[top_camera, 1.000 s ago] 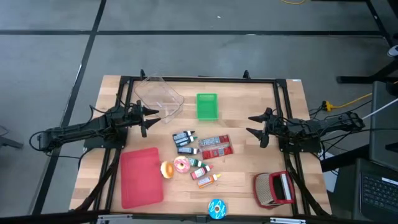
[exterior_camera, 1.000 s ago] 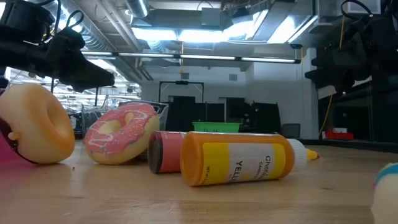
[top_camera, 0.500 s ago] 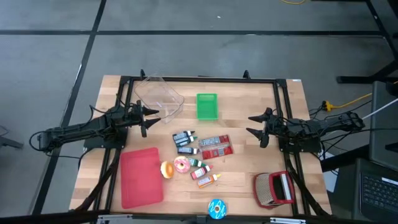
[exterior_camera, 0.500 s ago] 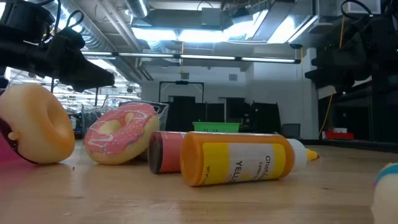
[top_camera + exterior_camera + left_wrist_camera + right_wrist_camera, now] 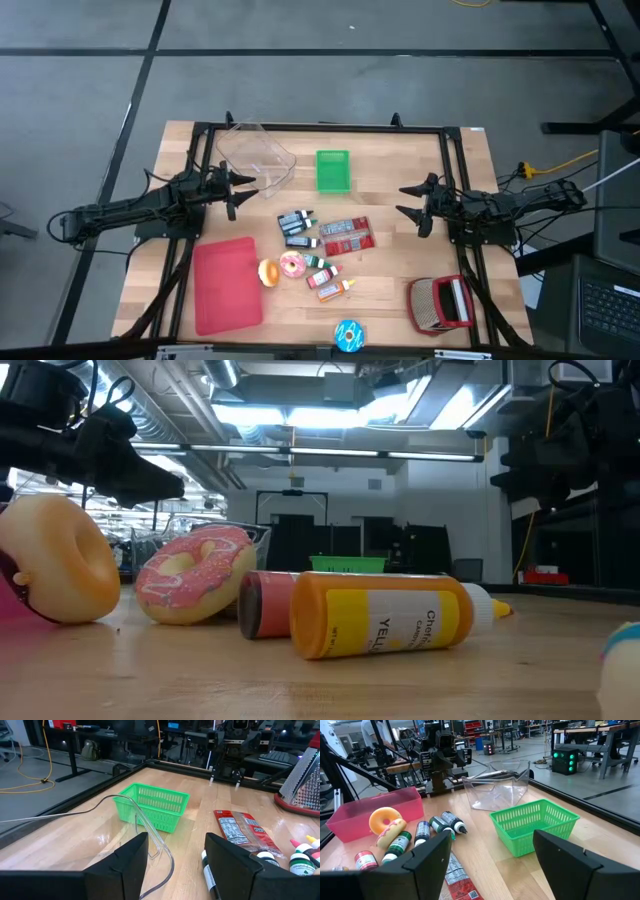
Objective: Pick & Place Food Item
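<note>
A pink-iced donut (image 5: 292, 265) and a yellow donut (image 5: 268, 272) lie side by side on the wooden table, next to a pink tray (image 5: 225, 283); the low view shows both close up, the pink one (image 5: 195, 575) leaning on a bottle. A green basket (image 5: 333, 170) and a clear plastic container (image 5: 255, 155) stand at the far side. My left gripper (image 5: 232, 192) hovers open beside the clear container, at the table's left. My right gripper (image 5: 406, 201) hovers open at the table's right, facing the basket (image 5: 535, 826). Neither holds anything.
Several small food-colouring bottles (image 5: 310, 250) and snack packets (image 5: 345, 235) lie mid-table; a yellow bottle (image 5: 385, 615) lies on its side. A red-handled grater (image 5: 440, 303) and a blue round item (image 5: 348, 335) sit near the front edge. A black frame borders the table.
</note>
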